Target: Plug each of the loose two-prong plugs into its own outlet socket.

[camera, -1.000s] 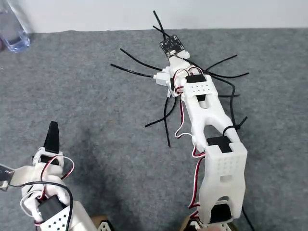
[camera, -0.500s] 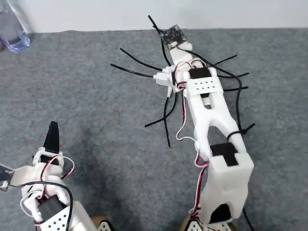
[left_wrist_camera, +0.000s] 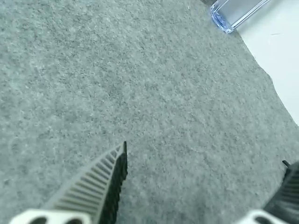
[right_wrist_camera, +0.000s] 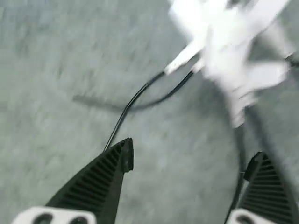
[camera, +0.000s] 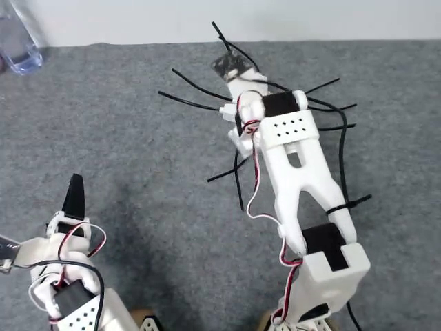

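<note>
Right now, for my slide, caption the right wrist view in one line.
Open right gripper over grey mat, with a blurred white plug cluster and black cord ahead.

Surface: my bench [camera: 138, 152] wears a grey, felt-like covering; fibrous, even in tone
Far edge: a white surface [camera: 138, 21] borders the grey along a straight seam
Far left corner: a clear container [camera: 17, 45] stands at that seam
Light: soft; even across the grey

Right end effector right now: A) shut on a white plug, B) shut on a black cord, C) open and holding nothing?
C: the right end effector is open above the mat, and the white plugs lie ahead of it, untouched.
</note>
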### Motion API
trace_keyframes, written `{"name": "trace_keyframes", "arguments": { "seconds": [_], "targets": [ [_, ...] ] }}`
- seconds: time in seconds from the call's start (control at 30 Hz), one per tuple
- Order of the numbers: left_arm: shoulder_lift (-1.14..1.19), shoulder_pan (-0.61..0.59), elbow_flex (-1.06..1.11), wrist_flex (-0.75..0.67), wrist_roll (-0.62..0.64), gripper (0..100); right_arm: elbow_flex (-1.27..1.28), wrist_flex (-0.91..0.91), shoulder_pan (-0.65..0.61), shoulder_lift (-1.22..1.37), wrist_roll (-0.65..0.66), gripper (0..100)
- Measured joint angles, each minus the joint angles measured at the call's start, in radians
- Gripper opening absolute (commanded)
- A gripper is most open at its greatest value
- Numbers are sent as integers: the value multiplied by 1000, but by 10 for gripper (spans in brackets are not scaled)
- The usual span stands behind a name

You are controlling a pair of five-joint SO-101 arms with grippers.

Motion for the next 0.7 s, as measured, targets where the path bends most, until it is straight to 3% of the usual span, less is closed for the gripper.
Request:
{"name": "trace_keyframes", "arguments": {
  "seconds": [0.2, 0.5, 0.7],
  "targets": [
    [0, 0, 0, 0, 0, 473, 0, 305, -83, -3, 0, 361],
    [0, 5, 0, 0, 3, 473, 273, 318, -77, -279, 2, 361],
    [0, 100, 0, 0, 0, 473, 431, 318, -77, -638, 2, 361]
  ]
}}
